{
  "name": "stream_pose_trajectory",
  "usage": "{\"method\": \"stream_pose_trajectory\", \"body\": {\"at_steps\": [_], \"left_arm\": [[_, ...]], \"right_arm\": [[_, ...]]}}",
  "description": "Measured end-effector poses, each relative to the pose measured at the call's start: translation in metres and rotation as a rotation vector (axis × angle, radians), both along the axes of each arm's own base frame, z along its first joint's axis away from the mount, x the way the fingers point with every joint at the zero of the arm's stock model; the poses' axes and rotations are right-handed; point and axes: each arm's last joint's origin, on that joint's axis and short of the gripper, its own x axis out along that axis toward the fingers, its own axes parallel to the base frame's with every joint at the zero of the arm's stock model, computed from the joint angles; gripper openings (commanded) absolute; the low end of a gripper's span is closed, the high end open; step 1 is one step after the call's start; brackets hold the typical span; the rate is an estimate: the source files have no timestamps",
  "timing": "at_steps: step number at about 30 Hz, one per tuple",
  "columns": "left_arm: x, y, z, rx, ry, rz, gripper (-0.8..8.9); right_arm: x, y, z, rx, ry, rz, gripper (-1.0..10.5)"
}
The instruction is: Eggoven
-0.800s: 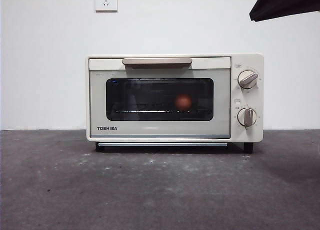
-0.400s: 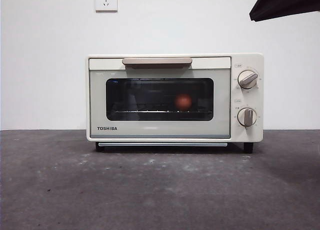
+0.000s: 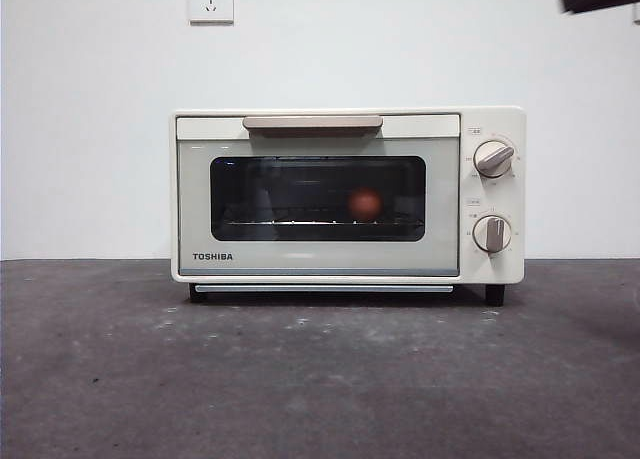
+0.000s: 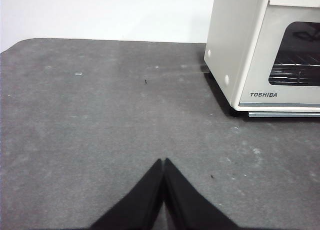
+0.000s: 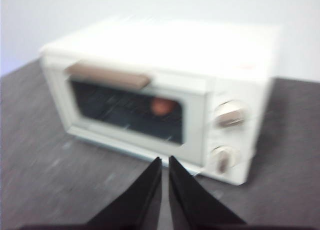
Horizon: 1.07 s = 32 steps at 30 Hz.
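Judging from how things sit now, your main risk is small: the egg (image 3: pixel 366 203) rests on the wire rack inside the oven (image 3: pixel 347 194) behind the shut door, and only a knock to the oven body would set it rolling along the rack, since a round egg has nothing to hold it there. You could cause that knock yourself if the right gripper (image 5: pixel 165 162) swings wide, because its picture is blurred (a sign, I think, that the arm is moving) and it points at the oven front from above and in front, near the two knobs (image 5: pixel 229 115). Watch also the door handle (image 3: pixel 313 123); a snag there could pull the door down. Your right gripper has its fingertips nearly together with a thin slit between them and grips nothing; the egg lies well apart from it, behind the glass. Your left gripper (image 4: pixel 163 162) has its tips touching, empty, low over the bare table (image 4: pixel 100 120), off to the oven's side, and the egg does not show in its view.
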Motion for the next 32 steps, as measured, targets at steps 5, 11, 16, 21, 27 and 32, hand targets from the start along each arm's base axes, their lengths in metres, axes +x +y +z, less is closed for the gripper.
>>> {"method": "stream_pose_trajectory", "body": {"at_steps": [5,11,16,21,27,32], "left_arm": [[0.000,0.000,0.000,0.000,0.000,0.000,0.08],[0.000,0.000,0.000,0.000,0.000,0.000,0.08],[0.000,0.000,0.000,0.000,0.000,0.000,0.08],[0.000,0.000,0.000,0.000,0.000,0.000,0.08],[0.000,0.000,0.000,0.000,0.000,0.000,0.08],[0.000,0.000,0.000,0.000,0.000,0.000,0.08]], "right_arm": [[0.001,-0.026,-0.017,-0.003,-0.021,-0.031,0.1],[-0.007,-0.057,-0.046,-0.037,-0.072,-0.187,0.1],[-0.014,-0.071,-0.068,-0.041,-0.164,-0.313,0.1],[-0.015,-0.077,-0.090,-0.043,-0.200,-0.380,0.1],[-0.014,-0.079,-0.111,-0.056,-0.124,-0.394,0.1],[-0.015,-0.079,-0.117,-0.066,-0.065,-0.394,0.1]]}}
